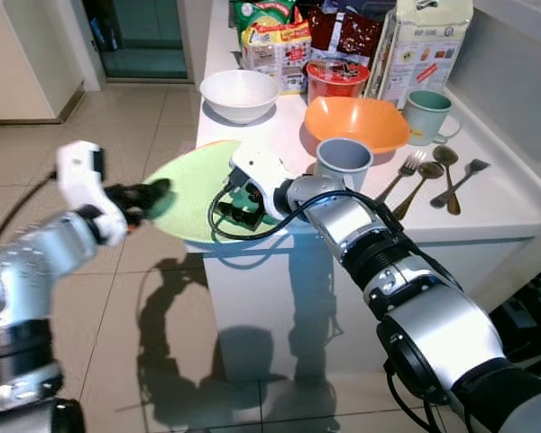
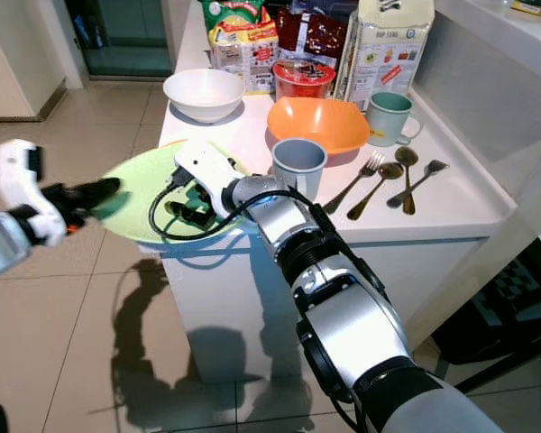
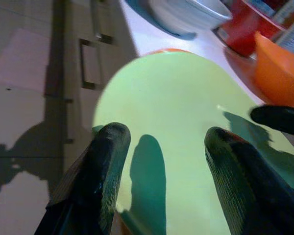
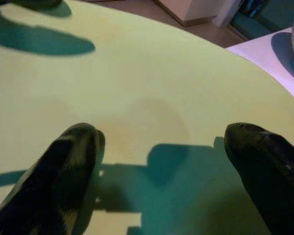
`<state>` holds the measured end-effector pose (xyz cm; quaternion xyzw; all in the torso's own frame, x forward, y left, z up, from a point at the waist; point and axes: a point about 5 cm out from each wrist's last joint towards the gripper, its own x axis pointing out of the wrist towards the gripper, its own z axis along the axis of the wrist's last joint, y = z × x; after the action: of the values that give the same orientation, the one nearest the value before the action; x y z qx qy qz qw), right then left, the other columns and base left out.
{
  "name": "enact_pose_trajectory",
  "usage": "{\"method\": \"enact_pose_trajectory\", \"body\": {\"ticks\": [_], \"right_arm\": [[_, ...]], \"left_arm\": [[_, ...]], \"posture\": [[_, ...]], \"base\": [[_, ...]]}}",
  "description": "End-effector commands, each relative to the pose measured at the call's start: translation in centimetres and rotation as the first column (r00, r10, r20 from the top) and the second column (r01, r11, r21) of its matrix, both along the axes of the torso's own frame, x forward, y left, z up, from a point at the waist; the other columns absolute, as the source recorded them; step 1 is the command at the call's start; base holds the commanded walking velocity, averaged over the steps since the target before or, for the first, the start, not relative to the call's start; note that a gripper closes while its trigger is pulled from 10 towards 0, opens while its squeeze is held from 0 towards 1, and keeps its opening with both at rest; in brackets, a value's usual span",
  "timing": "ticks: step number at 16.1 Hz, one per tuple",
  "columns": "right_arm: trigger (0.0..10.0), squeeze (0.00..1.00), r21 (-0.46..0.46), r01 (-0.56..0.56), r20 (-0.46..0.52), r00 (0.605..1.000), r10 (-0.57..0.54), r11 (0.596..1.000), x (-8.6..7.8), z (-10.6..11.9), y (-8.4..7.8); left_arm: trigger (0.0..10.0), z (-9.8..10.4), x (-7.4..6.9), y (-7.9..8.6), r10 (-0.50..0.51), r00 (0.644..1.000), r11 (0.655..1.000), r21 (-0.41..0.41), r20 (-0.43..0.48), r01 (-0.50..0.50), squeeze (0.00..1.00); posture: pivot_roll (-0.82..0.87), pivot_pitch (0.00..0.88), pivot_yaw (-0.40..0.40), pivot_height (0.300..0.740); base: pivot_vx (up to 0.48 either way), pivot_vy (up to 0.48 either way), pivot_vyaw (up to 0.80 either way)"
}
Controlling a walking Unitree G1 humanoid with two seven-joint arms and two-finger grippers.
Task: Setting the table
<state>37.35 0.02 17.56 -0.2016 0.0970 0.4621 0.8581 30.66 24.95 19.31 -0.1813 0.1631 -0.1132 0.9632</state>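
A light green plate lies on the white counter and juts out past its left front corner. My left gripper reaches in from the floor side and is open, with both fingers spread just above the plate's overhanging rim. My right gripper hovers over the counter side of the plate, open wide, fingertips close to the surface. Neither gripper has hold of the plate.
Behind the plate stand a grey cup, an orange bowl, a white bowl, a green mug and a red noodle cup. Forks and spoons lie to the right. Food packs line the back. Tiled floor lies left.
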Motion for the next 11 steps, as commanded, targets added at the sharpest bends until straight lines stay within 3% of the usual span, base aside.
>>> {"method": "enact_pose_trajectory", "body": {"ticks": [1, 5, 11], "right_arm": [[10.0, 0.00, -0.004, -0.004, 0.002, 1.000, 0.004, 1.000, 0.1, 0.3, 0.0], [10.0, 0.00, 0.003, -0.008, 0.001, 1.000, 0.008, 1.000, 0.1, 0.4, 0.0], [10.0, 0.00, -0.005, -0.001, -0.005, 1.000, 0.001, 1.000, 0.1, 0.1, -0.2]], "left_arm": [[10.0, -0.2, -0.1, 1.4, 0.061, 0.998, 0.998, 0.025, -0.022, -0.061, 0.00], [10.0, 0.0, -0.3, 2.3, 0.081, 0.997, 0.997, 0.019, -0.007, -0.081, 0.00], [10.0, 1.1, 0.0, 1.0, 0.011, 0.998, 1.000, 0.001, 0.056, -0.011, 0.00]], "posture": [[0.07, 0.000, -0.011, 0.740], [0.08, 0.000, -0.015, 0.740], [0.07, 0.000, -0.013, 0.740]], "base": [[0.000, 0.000, 0.00], [0.000, 0.000, 0.00], [0.000, 0.000, 0.00]]}}
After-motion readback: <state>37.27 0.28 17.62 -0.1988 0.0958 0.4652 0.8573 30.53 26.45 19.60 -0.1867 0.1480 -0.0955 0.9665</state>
